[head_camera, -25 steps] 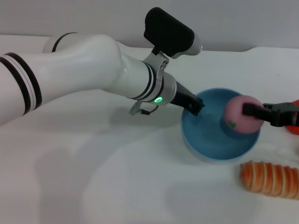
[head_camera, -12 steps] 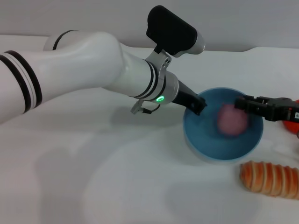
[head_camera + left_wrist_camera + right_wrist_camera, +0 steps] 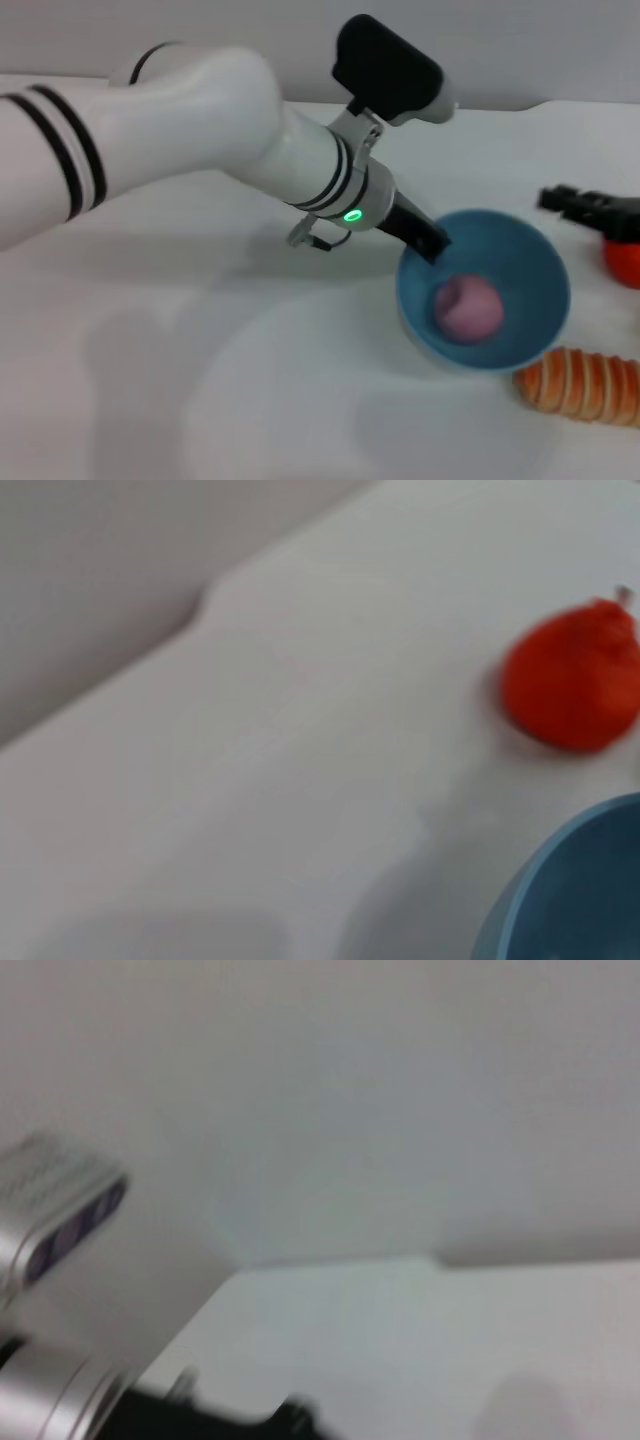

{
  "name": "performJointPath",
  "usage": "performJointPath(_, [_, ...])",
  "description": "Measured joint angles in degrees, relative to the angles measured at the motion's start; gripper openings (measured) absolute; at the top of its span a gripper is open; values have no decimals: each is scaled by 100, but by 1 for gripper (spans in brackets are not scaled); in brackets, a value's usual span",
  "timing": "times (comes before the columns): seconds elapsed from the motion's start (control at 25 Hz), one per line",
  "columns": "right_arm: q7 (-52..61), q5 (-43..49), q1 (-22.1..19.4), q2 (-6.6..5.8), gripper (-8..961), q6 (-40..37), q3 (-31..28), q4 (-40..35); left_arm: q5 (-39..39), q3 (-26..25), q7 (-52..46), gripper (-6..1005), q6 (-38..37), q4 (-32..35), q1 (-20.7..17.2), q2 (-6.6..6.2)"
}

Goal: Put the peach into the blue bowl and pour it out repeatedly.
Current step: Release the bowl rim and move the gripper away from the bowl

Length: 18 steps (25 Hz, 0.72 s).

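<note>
Currently the peach [image 3: 467, 308] lies inside the blue bowl [image 3: 530, 262]; left gripper [image 3: 432, 243] fingers clamp its near rim. Right gripper [image 3: 558, 200] hovers apart, finger state indeterminate, beside the table's [image 3: 200, 400] right edge.

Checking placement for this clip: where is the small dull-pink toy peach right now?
In the head view, the small dull-pink toy peach lies inside the light blue plastic bowl, right of centre, free of both grippers.

The white table [image 3: 200, 400] fills the frame. Resting on it: the blue bowl [image 3: 530, 260] at centre right, an orange ribbed roll [image 3: 580, 385] at lower right, and a red-orange fruit [image 3: 622, 262] at the right edge.
</note>
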<state>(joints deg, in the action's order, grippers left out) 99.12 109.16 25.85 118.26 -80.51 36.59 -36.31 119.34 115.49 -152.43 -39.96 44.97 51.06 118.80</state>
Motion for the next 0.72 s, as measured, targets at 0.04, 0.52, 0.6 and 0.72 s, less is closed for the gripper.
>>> performJointPath(0.04, [-9, -155, -107, -10, 403, -5, -77, -50, 10, 8, -85, -1, -179, -19, 97, 1])
performJointPath(0.52, [-235, -1084, -957, 6, 410, -242, -444, 29, -292, 804, -274, -2, 571, -29, 387, 29])
performJointPath(0.6, [-235, -1085, -963, 10, 411, -267, -443, 129, -297, 975, -271, -1, 777, -91, 381, 29])
performJointPath(0.72, [-236, -1087, -967, 11, 413, -276, -443, 195, -305, 1052, -273, -1, 934, -214, 339, 28])
